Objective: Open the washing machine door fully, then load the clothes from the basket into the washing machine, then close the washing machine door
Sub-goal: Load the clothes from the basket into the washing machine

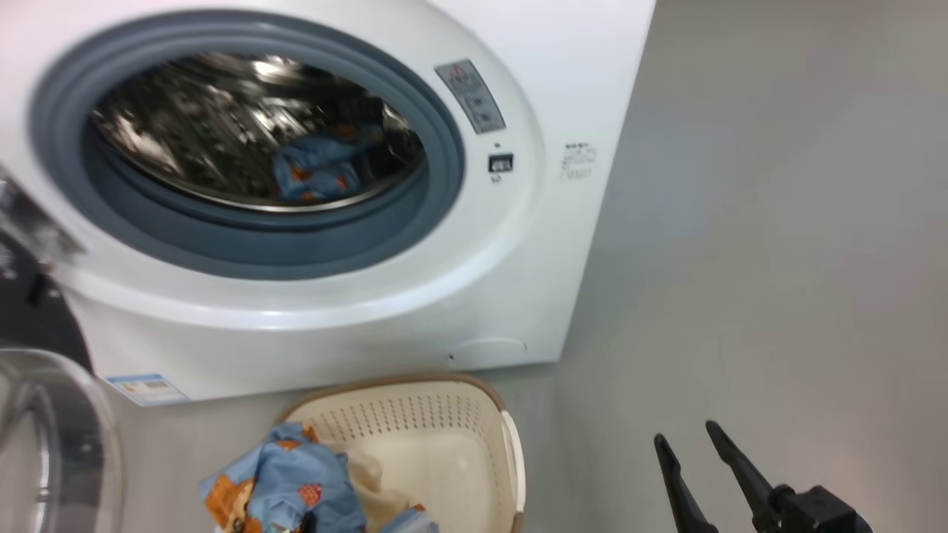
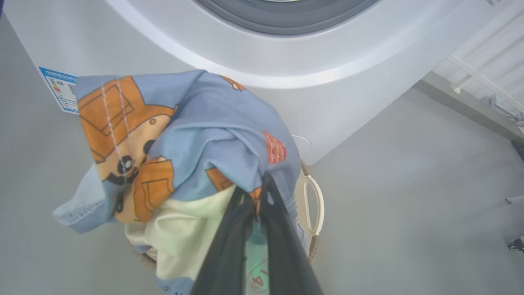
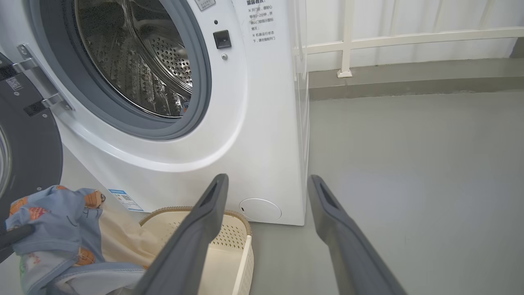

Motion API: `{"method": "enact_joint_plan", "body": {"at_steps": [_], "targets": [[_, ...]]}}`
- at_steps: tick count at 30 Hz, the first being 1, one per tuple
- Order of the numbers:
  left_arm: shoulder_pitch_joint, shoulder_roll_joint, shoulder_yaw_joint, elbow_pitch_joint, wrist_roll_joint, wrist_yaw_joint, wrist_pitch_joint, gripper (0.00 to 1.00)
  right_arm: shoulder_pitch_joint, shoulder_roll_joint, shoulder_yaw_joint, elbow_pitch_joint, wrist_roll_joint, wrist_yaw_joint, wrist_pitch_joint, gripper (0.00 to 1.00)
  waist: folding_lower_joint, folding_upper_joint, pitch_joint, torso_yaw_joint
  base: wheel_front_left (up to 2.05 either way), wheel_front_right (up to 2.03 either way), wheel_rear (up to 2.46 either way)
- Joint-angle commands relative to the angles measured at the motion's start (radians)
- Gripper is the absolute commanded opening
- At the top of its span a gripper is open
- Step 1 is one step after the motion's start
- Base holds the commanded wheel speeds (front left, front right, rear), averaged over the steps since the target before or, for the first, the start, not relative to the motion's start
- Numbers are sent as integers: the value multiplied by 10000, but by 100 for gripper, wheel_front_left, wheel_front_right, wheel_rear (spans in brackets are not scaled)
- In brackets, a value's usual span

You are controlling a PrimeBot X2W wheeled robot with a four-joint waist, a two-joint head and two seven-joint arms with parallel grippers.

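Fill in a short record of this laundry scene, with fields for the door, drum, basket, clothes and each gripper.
washing machine door: open, at the left of the head view
drum: a blue garment lies inside
basket: on the floor before the washing machine, right part bare
clothes: blue printed bundle with cream cloth, over the basket
left gripper: shut on the clothes
right gripper: open, empty, over the floor right of the basket

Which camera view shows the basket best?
The head view: the basket shows its brown rim, perforated wall and inside. In the left wrist view the clothes cover most of it. In the right wrist view the right gripper partly hides it.
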Motion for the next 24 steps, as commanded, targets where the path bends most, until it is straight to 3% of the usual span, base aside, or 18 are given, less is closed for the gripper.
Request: {"method": "enact_joint_plan", "body": {"at_steps": [1, 10, 24], "targets": [[294, 187, 402, -724, 295, 241, -104, 0, 132, -52, 163, -266, -145, 27, -48, 100, 0, 0, -861, 534, 0, 0, 0], [1294, 169, 706, -2200, 983, 762, -104, 0, 613, -148, 124, -238, -133, 27, -48, 100, 0, 0, -1583, 770, 0, 0, 0], [2155, 140, 1059, -3615, 1723, 811, -105, 0, 835, -290, 259, -234, -19, 27, -48, 100, 0, 0, -2112, 730, 0, 0, 0]]}}
